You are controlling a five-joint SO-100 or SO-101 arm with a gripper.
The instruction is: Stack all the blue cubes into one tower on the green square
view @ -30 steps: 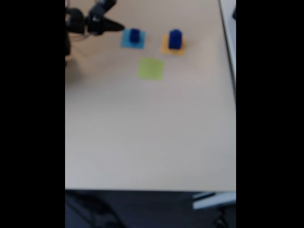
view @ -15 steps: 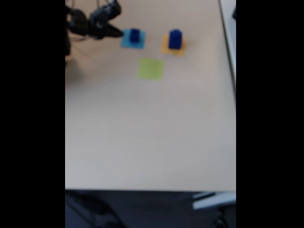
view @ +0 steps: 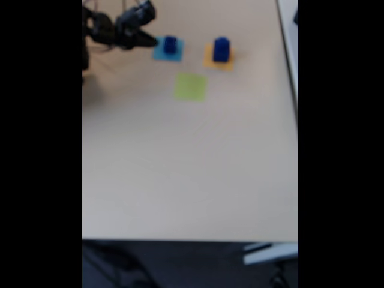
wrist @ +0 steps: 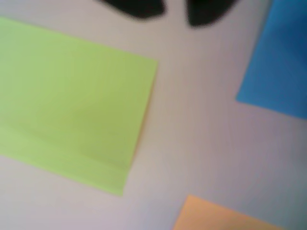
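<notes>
In the fixed view, one blue cube [view: 170, 44] stands on a flat light-blue square [view: 167, 50]. A second blue cube [view: 221, 49] stands on an orange square [view: 218, 57]. The green square [view: 191, 87] lies bare, nearer the camera and between them. My gripper [view: 151, 41] sits just left of the cube on the light-blue square, pointing at it. In the wrist view the gripper [wrist: 175, 9] shows as two dark fingertips [wrist: 136, 6] at the top edge, a little apart with nothing between them, above the green square [wrist: 72, 110]. The picture is blurred.
The wrist view also holds a corner of the light-blue square [wrist: 280, 67] at right and of the orange square [wrist: 225, 218] at the bottom. The beige table [view: 192, 168] stretches wide toward the near edge. A pale object [view: 289, 36] borders its right side.
The gripper has tilted and shifted slightly while staying just left of the cube on the light-blue square. The cubes and squares have not moved.
</notes>
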